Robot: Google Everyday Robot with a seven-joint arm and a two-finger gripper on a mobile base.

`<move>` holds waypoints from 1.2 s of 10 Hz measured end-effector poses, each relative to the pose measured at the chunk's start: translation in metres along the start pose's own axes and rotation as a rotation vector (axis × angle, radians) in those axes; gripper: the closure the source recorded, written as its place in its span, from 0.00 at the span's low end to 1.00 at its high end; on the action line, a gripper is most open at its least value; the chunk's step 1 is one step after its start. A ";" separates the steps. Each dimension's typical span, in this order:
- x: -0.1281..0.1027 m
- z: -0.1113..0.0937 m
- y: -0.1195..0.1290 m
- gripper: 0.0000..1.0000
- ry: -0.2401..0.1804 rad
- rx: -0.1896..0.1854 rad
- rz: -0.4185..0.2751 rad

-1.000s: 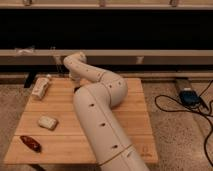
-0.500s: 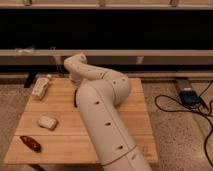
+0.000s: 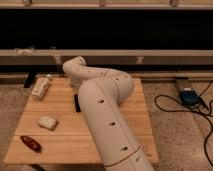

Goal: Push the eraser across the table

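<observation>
Desk (image 3: 60, 137): pale plank top, rectangular, standing on a speckled floor in front of a long dark wall unit with a pale ledge. Arm (image 3: 107, 120): white, thick, jointed, rising from the near edge of the desk and bending over its middle, then reaching back toward the desk's far side. Hand (image 3: 75, 86): at the far end of the arm, over the far-middle part of the desk, largely hidden behind the arm's last links; its fingers are closed together, and nothing can be seen held between them. Eraser (image 3: 77, 103): flat black slab lying on the desk, only a narrow dark strip of it showing at the left edge of the arm, just below the hand; whether the hand touches it cannot be told. Whitish rounded block (image 3: 47, 122): on the desk, left of the eraser and nearer the front. Dark red oblong thing (image 3: 31, 143): at the desk's near left corner. Pale wrapped item (image 3: 41, 87): at the desk's far left corner, lying at a slant. Blue-topped box (image 3: 189, 96) with black cables (image 3: 172, 106): on the floor, right of the desk.
</observation>
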 end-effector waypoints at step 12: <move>0.008 0.000 0.007 1.00 0.008 -0.009 0.003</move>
